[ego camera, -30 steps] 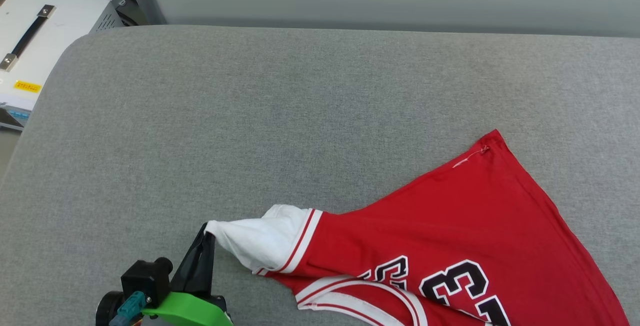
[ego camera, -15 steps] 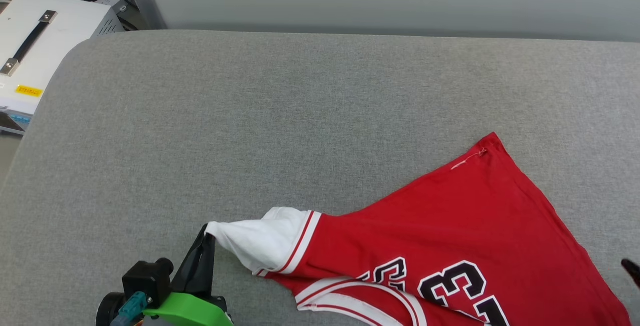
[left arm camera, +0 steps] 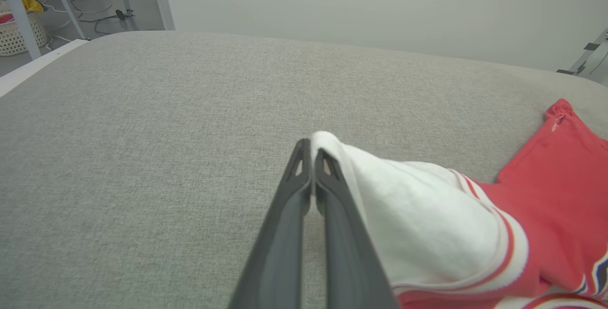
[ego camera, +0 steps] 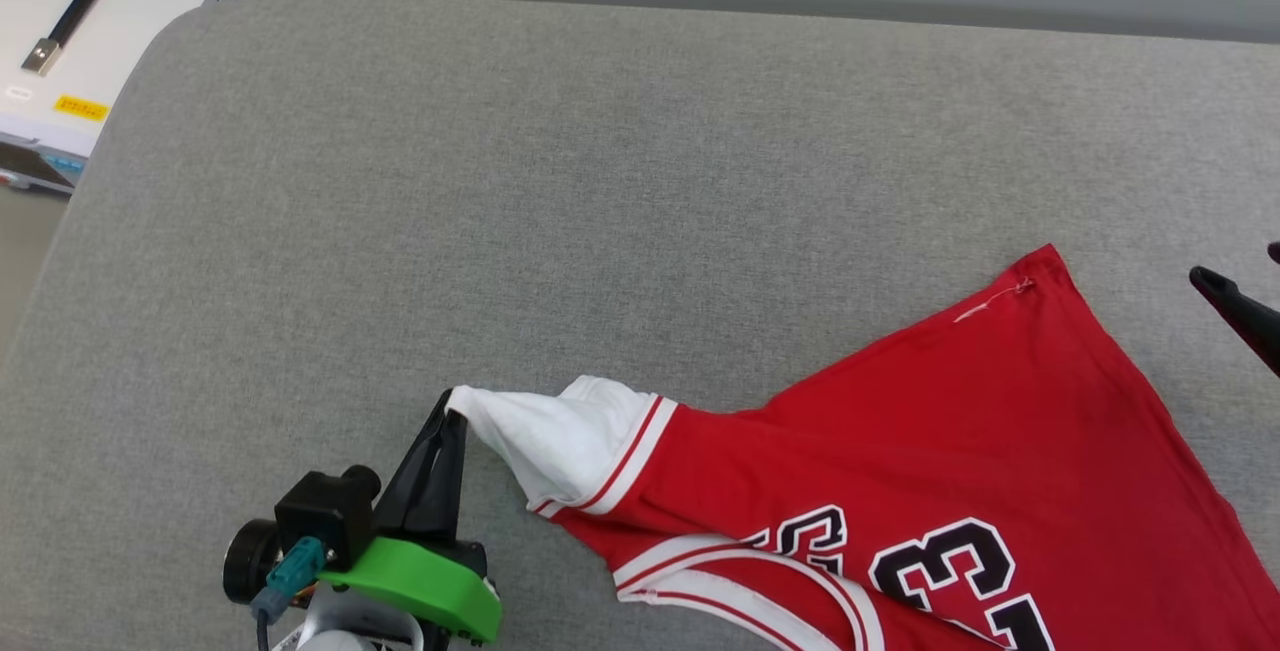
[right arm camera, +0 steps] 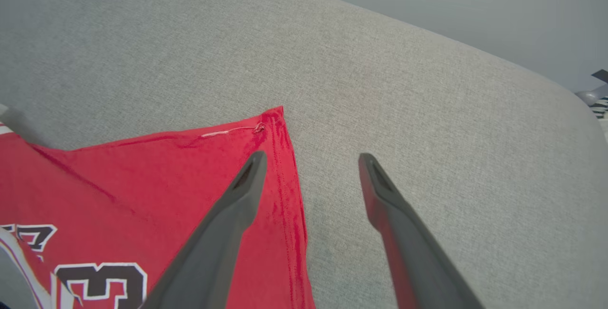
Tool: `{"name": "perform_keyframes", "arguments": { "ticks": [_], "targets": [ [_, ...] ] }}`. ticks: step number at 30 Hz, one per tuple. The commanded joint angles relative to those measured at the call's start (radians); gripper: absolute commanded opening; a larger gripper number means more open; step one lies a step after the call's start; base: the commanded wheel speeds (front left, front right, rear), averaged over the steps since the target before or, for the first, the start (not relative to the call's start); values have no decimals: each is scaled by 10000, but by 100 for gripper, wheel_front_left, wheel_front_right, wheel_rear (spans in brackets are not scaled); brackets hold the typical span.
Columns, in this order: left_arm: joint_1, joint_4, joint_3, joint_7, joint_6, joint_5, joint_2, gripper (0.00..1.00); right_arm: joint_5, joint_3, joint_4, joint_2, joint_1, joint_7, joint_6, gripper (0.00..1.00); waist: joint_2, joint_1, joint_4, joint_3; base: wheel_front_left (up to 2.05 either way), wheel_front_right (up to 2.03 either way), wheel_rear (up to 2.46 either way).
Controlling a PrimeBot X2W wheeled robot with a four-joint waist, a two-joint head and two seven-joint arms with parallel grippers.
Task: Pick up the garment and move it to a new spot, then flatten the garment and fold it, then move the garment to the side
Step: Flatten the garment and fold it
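Grey padded surface [ego camera: 500, 181]: a broad slab with rounded corners, covered in a fine, matte woven cloth. It carries the whole work area.

Garment [ego camera: 950, 411]: a red jersey-knit shirt, soft and limp. It lies on the near right part of the surface, running off the near edge of my head view. It is partly spread and not yet flat. The body fans out as a rough triangle with shallow creases, and the neckline side is bunched. As I judge it, flattening is under way, while the fold and the move to the side are left.

Numerals [ego camera: 940, 561]: black with a white outline, crumpled where the cloth overlaps.

White sleeve [ego camera: 560, 431]: a thicker-looking knit drawn out into a cone toward my left. It joins the red body at a red-and-white striped trim [ego camera: 625, 451].

Left gripper [left arm camera: 308, 145]: two long dark fingers pressed together, pinching the tip of the sleeve just above the surface.

Right gripper [right arm camera: 312, 157]: fingers spread wide and holding nothing. It is poised in the air to the right of the far hem corner [right arm camera: 278, 114].

White thread [right arm camera: 228, 132]: a loose stitch along the hem at that corner.
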Motion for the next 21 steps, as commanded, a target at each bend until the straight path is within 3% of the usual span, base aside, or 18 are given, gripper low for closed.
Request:
{"name": "perform_keyframes", "arguments": {
  "ticks": [1,9,16,21],
  "targets": [
    [-257,-23,-43,-79,-38,123,-56,0,-115,312,251,-36,-553,220,-7,100,0,1,313,367,0,0,0],
    [-842,-49,-298,-164,-160,294,-276,0,-156,2137,2252,183,-2899,1414,-7,100,0,1,774,1156,0,0,0],
    [-1224,52,-434,-229,-252,378,-491,0,-132,3204,3841,572,-4024,1183,-7,100,0,1,1099,1723,0,0,0],
    [-1369,184,-464,-259,-312,424,-581,0,10,4113,4734,753,-3990,1005,-7,100,0,1,1214,1882,0,0,0]
  ]
}}
